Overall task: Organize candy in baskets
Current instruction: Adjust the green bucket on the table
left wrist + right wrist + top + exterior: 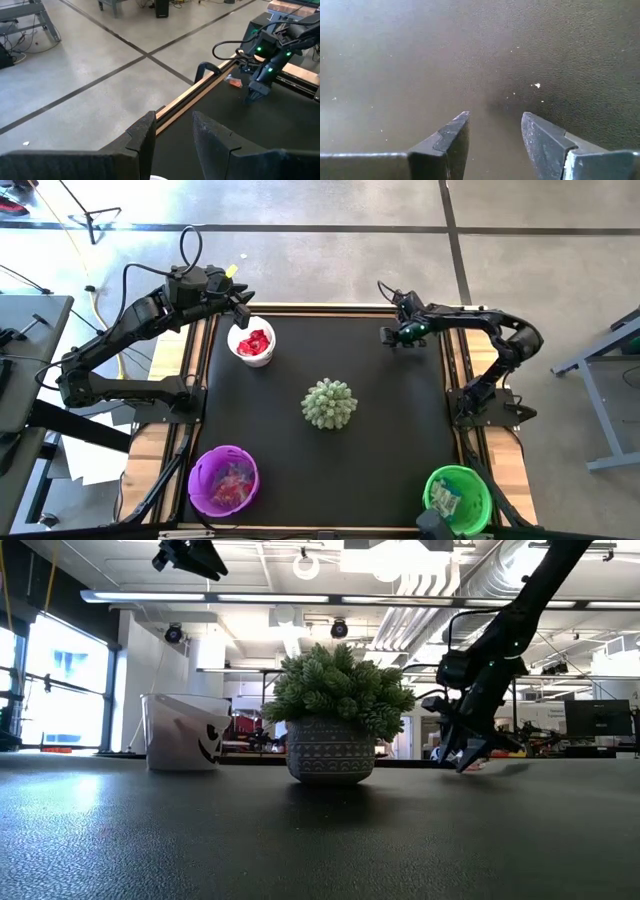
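The white basket (252, 342), at the mat's far left, holds red candy (254, 343). The purple basket (223, 480) at the near left and the green basket (458, 498) at the near right also hold candy. One red candy (233, 81) lies on the mat by the far right edge. My right gripper (388, 336) hangs open just above the mat beside that candy, with only bare mat between its fingers (451, 135). My left gripper (243, 305) hovers open and empty high over the white basket's far side.
A spiky pale-green plant in a patterned pot (329, 403) stands at the middle of the black mat (380, 450). A wooden rim (200, 92) and a black clamp run along the mat's far edge. Both arm bases flank the mat.
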